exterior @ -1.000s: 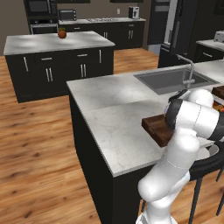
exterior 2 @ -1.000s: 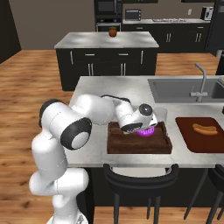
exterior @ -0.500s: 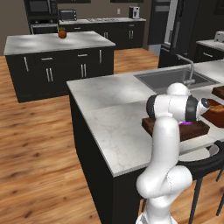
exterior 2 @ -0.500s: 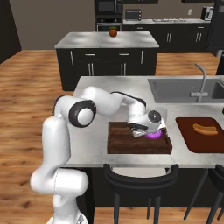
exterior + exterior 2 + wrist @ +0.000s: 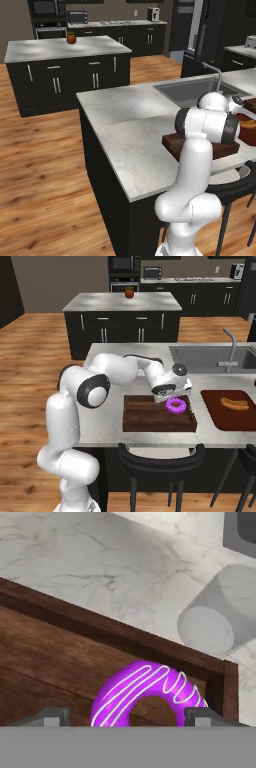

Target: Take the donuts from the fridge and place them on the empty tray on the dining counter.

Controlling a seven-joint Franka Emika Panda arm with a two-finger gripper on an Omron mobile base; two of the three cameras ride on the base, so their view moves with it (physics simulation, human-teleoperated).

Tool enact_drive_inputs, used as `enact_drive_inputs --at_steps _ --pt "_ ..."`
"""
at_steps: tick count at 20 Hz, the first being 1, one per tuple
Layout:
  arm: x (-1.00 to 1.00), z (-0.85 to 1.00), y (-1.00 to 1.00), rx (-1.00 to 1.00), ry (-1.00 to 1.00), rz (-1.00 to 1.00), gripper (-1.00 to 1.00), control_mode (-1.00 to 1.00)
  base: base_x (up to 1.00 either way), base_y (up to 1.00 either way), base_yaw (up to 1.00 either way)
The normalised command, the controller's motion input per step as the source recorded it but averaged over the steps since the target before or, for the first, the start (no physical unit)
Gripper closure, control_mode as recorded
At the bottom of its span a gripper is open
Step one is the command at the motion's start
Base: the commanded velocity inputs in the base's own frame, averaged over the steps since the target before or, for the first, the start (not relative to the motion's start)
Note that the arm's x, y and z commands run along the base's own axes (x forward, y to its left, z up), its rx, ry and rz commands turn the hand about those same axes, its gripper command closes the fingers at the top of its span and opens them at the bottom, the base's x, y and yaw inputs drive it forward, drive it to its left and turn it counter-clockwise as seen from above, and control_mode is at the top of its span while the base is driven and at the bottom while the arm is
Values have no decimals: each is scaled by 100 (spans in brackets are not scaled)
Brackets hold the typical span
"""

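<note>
A purple donut (image 5: pixel 176 405) with white stripes lies flat at the right end of the dark brown tray (image 5: pixel 150 418) on the marble dining counter (image 5: pixel 105 421). In the hand view the donut (image 5: pixel 150 692) sits just inside the tray's rim (image 5: pixel 125 642). My gripper (image 5: pixel 172 397) hangs right over it and is open. Its two fingertips (image 5: pixel 50 716) stand on either side of the ring, and the left one is clear of it. The tall black unit far back on the right (image 5: pixel 207 30) looks like the fridge.
A second brown tray (image 5: pixel 220 416) to the right holds an orange-brown oblong food (image 5: pixel 235 403). The sink (image 5: pixel 210 358) and curved faucet (image 5: pixel 231 346) lie behind it. A pale grey cylinder (image 5: pixel 220 612) stands just past the tray's corner. Black stools (image 5: pixel 160 456) line the near edge. A separate island (image 5: pixel 125 303) stands behind.
The gripper carried the purple donut rightward along the tray, then opened. The donut now rests on the tray, free of the fingers.
</note>
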Motion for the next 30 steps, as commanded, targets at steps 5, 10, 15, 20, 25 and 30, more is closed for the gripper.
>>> enact_drive_inputs --at_steps 5,10,15,20,25,30 --pt "-40 54 31 -22 32 0 -100 -100 0 0 0" --pt "-92 97 11 -16 8 0 -100 -100 0 0 0" --pt "-100 93 63 -18 -7 -1 -100 -100 0 0 0" --pt "-100 86 100 -2 -33 -3 -100 -100 0 0 0" --pt "-100 94 100 7 -53 -12 -100 -100 0 0 0" --pt "-100 63 97 13 -70 -23 -100 -100 0 0 0"
